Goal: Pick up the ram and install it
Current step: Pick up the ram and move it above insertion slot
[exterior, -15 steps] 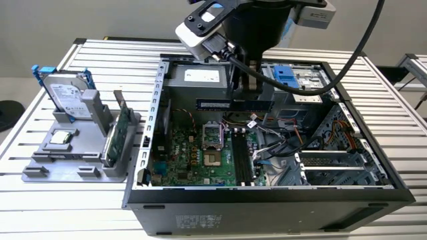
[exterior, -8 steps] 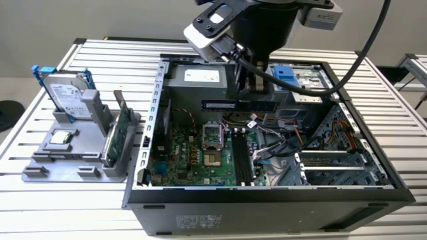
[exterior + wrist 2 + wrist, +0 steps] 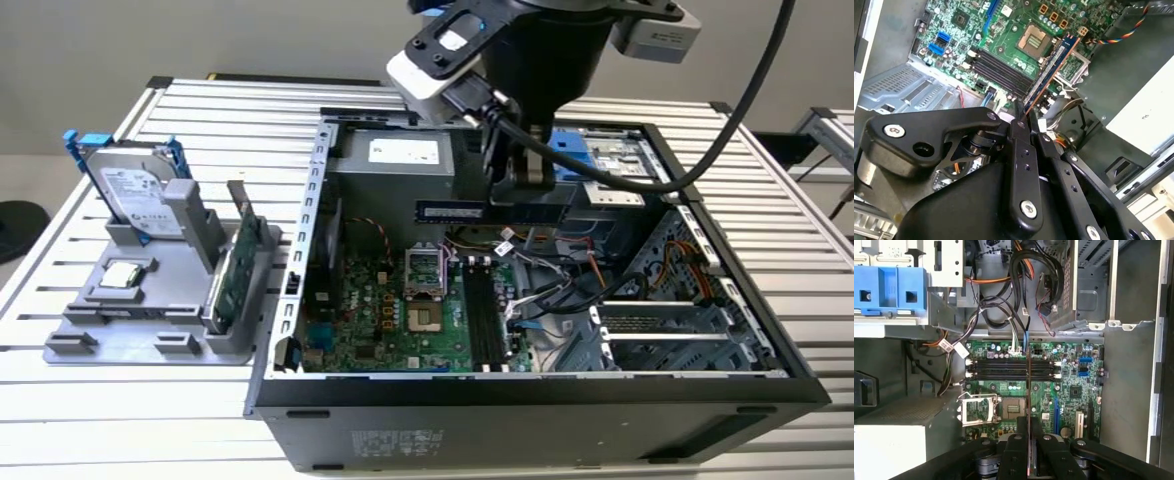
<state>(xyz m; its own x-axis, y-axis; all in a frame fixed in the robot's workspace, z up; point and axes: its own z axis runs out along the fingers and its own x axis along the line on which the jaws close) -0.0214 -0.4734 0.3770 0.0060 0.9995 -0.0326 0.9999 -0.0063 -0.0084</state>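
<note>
Exterior view: bright, even light from above, soft shadows. Table (image 3: 200,105) slats glare near white at the exterior view's left; case (image 3: 534,425) near wall goes black. Shade inside the case under the arm. Second wrist view: motherboard (image 3: 1004,30) well lit, ram (image 3: 1049,70) edge shines, gripper (image 3: 1026,117) a dark mass with small screw glints.

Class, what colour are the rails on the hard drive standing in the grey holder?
Blue rails, best seen in the exterior view.

Thin dark ram (image 3: 454,209), level, midair
</note>
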